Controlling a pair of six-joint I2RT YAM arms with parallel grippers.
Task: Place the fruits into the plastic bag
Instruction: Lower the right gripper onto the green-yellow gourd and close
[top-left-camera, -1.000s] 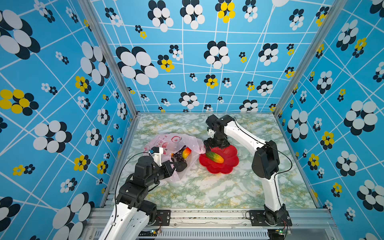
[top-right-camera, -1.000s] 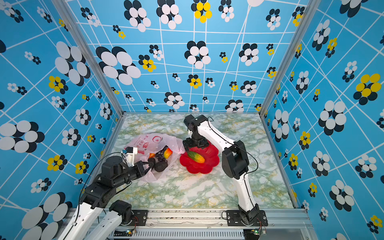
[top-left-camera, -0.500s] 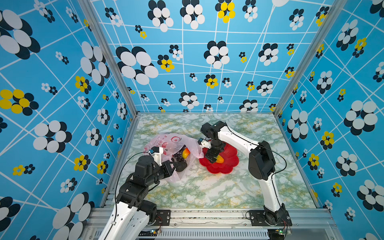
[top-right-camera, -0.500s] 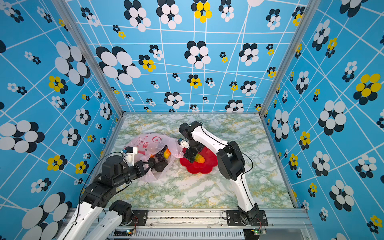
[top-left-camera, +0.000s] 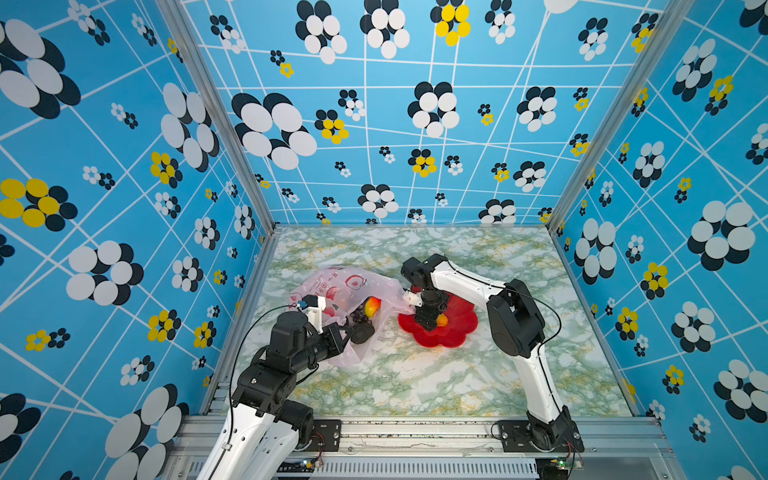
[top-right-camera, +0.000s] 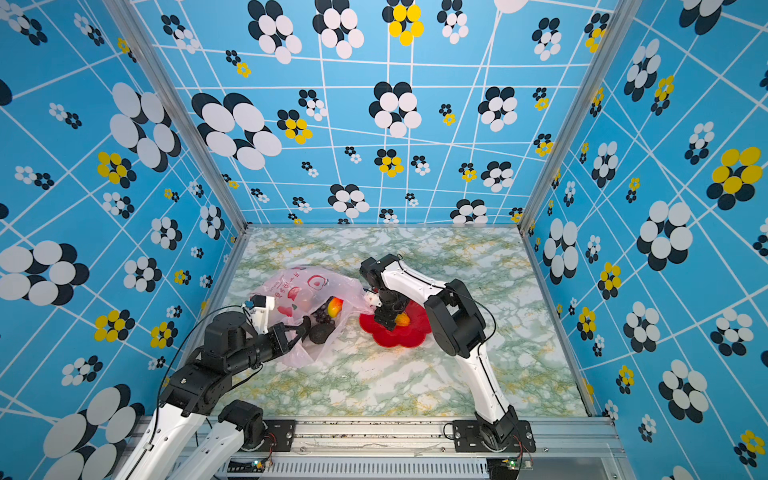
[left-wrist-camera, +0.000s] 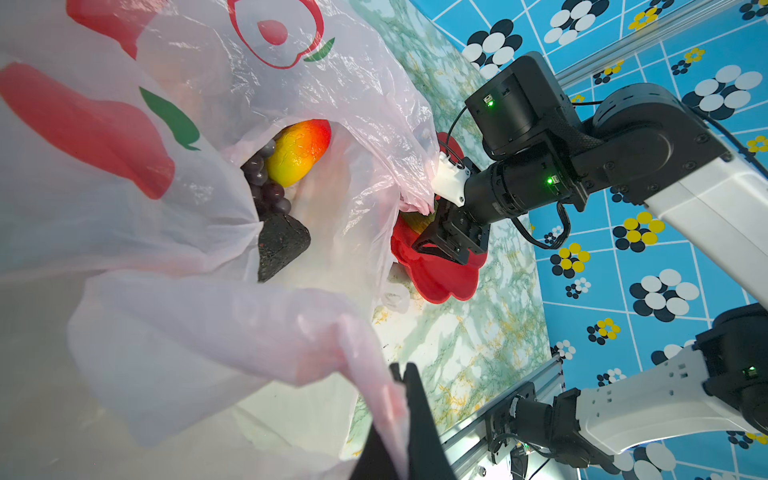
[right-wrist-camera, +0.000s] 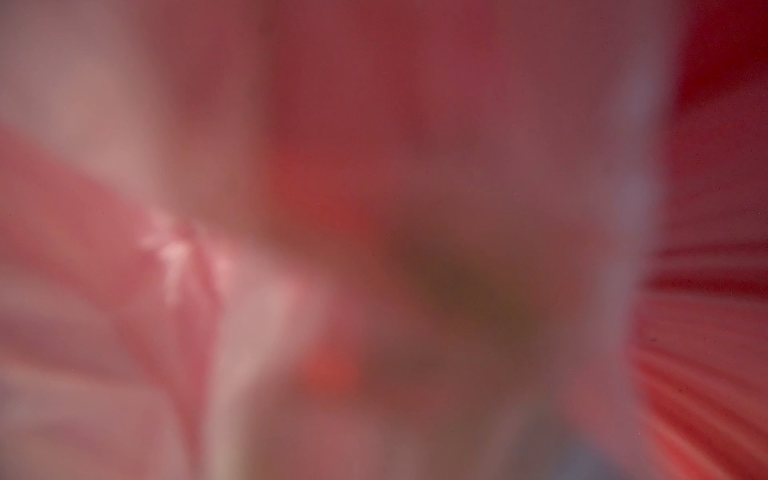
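Table (top-left-camera: 457, 382): marbled green-white and flat. You have open room across its near and right parts; the bag crowds its left edge.
Plastic bag (top-left-camera: 332, 286): thin crinkly pink film with red prints, left of centre, unmoved since a second ago. Its mouth gapes rightward and a flap reaches the dish's left rim.
Dish (top-left-camera: 457, 332): glossy red, flower-shaped, just right of the bag.
Right gripper (top-left-camera: 426, 322): a second ago at the dish's far rim, now down inside it. Its jaws are apart astride the oblong fruit (top-left-camera: 442, 320); you cannot tell whether they touch it.
Left gripper (top-left-camera: 348, 331): clamped on the bag's near edge, as before.
Oblong fruit: lay fully exposed earlier; now only its orange end shows.
Mango (top-left-camera: 372, 306), grape bunch (top-left-camera: 360, 318), rough dark avocado (top-left-camera: 362, 332): inside the bag's mouth.
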